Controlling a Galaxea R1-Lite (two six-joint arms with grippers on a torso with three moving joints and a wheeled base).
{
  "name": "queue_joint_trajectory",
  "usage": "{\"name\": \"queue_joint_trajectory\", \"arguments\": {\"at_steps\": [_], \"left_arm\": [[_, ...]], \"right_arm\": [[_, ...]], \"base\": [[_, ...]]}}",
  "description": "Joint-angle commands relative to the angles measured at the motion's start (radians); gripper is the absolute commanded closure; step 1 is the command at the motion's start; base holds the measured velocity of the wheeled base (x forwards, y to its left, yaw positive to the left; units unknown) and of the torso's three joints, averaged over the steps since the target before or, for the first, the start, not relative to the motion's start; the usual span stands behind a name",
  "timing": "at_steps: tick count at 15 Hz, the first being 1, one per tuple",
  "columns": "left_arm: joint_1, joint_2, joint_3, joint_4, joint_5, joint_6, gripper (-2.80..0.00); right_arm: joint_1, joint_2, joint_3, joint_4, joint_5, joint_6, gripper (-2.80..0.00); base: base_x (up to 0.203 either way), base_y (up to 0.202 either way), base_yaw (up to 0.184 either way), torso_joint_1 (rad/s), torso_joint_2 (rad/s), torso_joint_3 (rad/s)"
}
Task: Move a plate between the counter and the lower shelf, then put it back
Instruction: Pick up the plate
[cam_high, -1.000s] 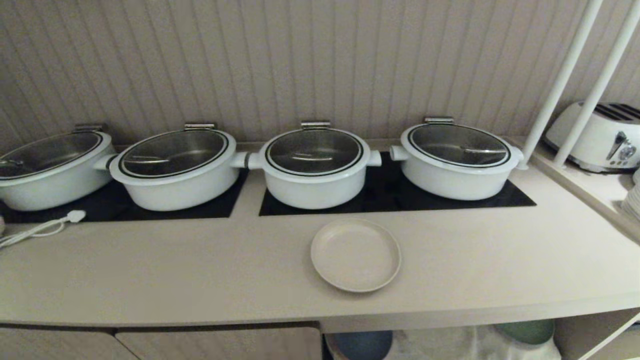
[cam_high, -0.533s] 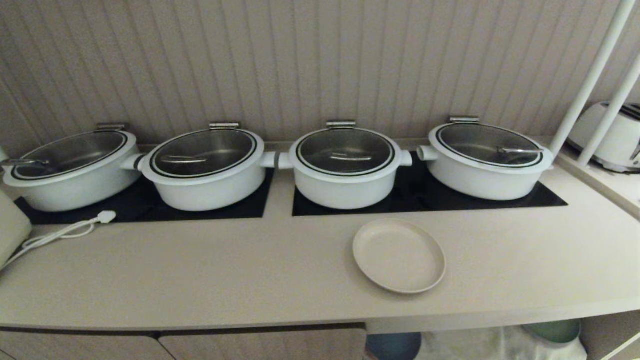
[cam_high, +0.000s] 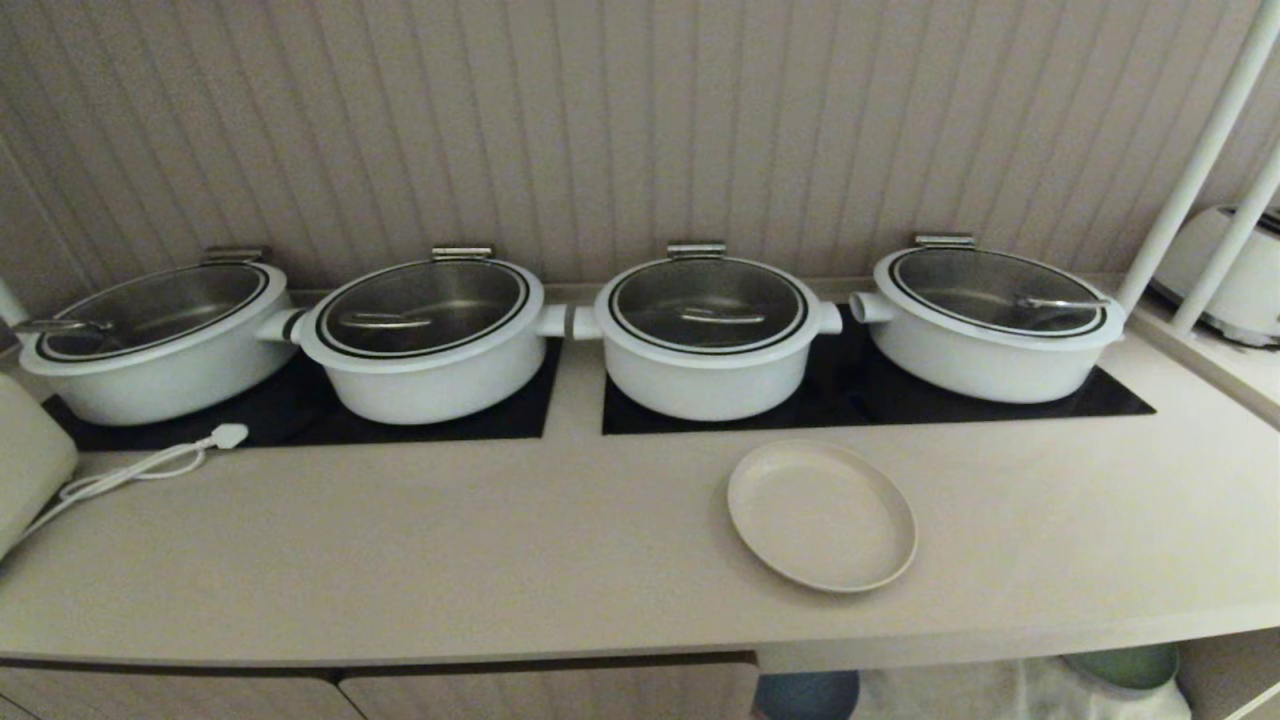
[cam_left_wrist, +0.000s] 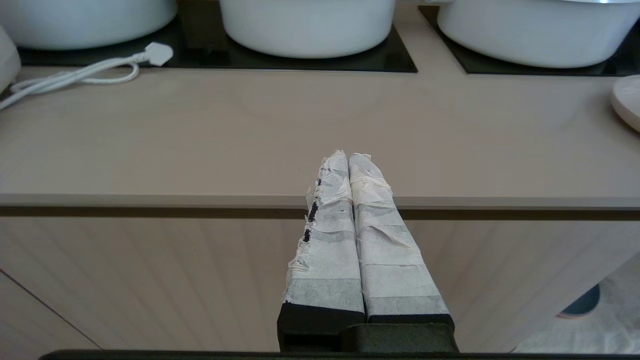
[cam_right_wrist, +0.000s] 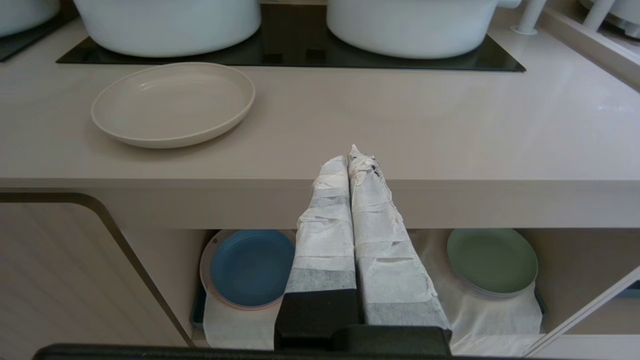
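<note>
The cream plate (cam_high: 822, 515) (cam_right_wrist: 172, 103) lies flat on the counter (cam_high: 400, 560), in front of the hob panels and a little right of centre. Neither arm shows in the head view. My right gripper (cam_right_wrist: 348, 159) is shut and empty, hanging in front of the counter's front edge, off to the plate's right and apart from it. Below it the lower shelf (cam_right_wrist: 500, 320) is open, its floor covered by a white cloth. My left gripper (cam_left_wrist: 348, 156) is shut and empty too, in front of the counter edge further left; only the plate's edge (cam_left_wrist: 629, 100) shows there.
Several white lidded pots (cam_high: 705, 335) stand on black hob panels (cam_high: 1090, 400) behind the plate. A white cable with plug (cam_high: 150, 465) lies at the counter's left. A blue plate (cam_right_wrist: 250, 265) and a green plate (cam_right_wrist: 492, 260) rest on the shelf cloth. A toaster (cam_high: 1235, 270) stands behind white posts at the right.
The whole head view has slid rightward in the picture, so the camera has turned or driven left. The plate and pots have not moved on the counter.
</note>
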Motion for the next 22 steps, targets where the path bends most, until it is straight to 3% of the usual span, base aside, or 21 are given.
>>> {"name": "queue_joint_trajectory", "arguments": {"at_steps": [1, 17, 22], "left_arm": [[0.0, 0.0, 0.0, 0.0, 0.001, -0.001, 0.0], [0.0, 0.0, 0.0, 0.0, 0.001, -0.001, 0.0], [0.0, 0.0, 0.0, 0.0, 0.001, -0.001, 0.0]], "right_arm": [[-0.001, 0.001, 0.0, -0.001, 0.0, 0.0, 0.0], [-0.001, 0.001, -0.007, 0.002, 0.013, -0.009, 0.0], [0.0, 0.112, -0.163, 0.081, 0.026, 0.001, 0.0]], "base": [[0.0, 0.0, 0.0, 0.0, 0.0, 0.0], [0.0, 0.0, 0.0, 0.0, 0.0, 0.0], [0.0, 0.0, 0.0, 0.0, 0.0, 0.0]]}}
